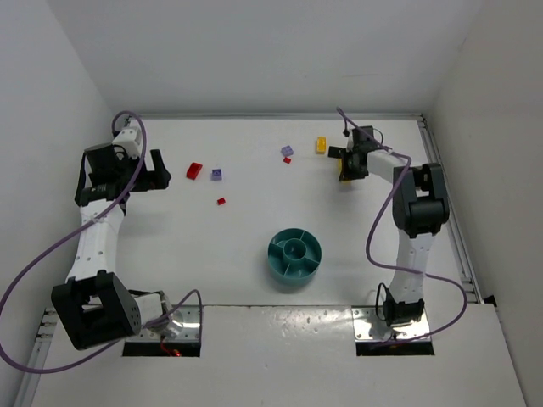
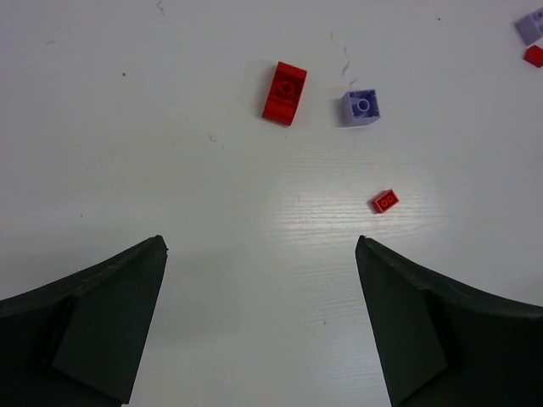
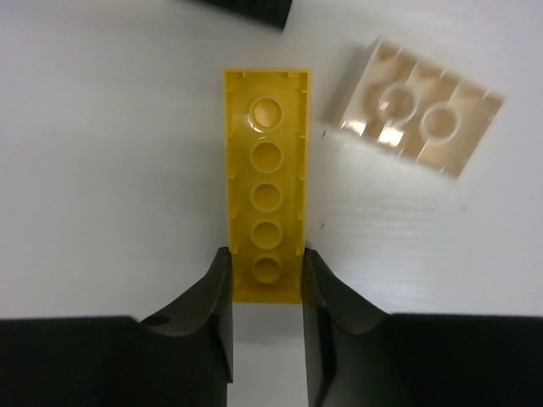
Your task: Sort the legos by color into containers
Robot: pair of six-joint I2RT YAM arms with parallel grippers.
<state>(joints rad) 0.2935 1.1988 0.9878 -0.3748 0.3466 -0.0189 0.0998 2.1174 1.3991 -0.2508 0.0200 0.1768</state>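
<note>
My right gripper (image 3: pixel 265 254) is shut on one end of a long yellow brick (image 3: pixel 265 182), low over the table at the far right (image 1: pixel 346 168). A pale tan brick (image 3: pixel 413 106) lies upside down just right of it, and part of a black brick (image 3: pixel 246 8) shows beyond. My left gripper (image 2: pixel 261 242) is open and empty at the far left (image 1: pixel 161 171). Ahead of it lie a red brick (image 2: pixel 284 92), a lilac brick (image 2: pixel 361 108) and a tiny red brick (image 2: pixel 384 201). The teal dish (image 1: pixel 294 270) stands at centre front.
Another lilac brick (image 1: pixel 287 152), a tiny red brick (image 1: pixel 288 159) and a small yellow brick (image 1: pixel 321 145) lie at the back middle. White walls close in the table at the back and sides. A rail (image 1: pixel 450 212) runs along the right edge.
</note>
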